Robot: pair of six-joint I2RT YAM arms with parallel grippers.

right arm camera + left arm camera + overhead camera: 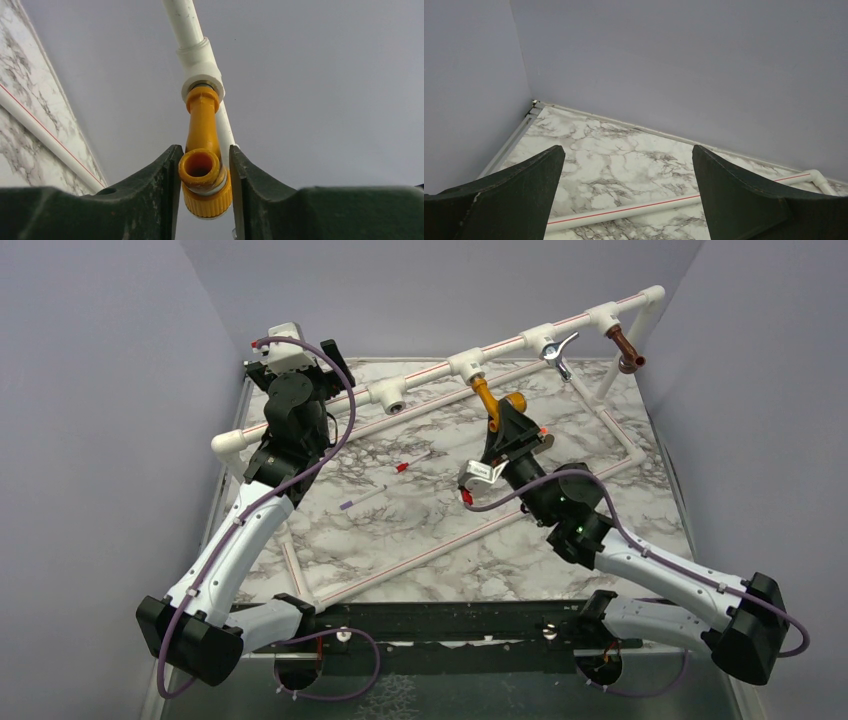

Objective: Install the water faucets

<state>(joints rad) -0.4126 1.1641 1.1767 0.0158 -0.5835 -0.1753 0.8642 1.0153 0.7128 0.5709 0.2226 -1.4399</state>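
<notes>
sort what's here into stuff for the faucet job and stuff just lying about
For the job:
yellow faucet
chrome lever faucet
copper faucet
white pipe frame
empty tee fitting

Lying about:
red-tipped white stick
purple-tipped stick

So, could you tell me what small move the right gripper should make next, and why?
Probably rotate the right gripper to screw the yellow faucet tighter. Its fingers are closing around the faucet's body, and its inlet end sits in the white tee with a metal ring showing.

Left tool (626,150) wide apart, right tool (204,150) still closing.
</notes>
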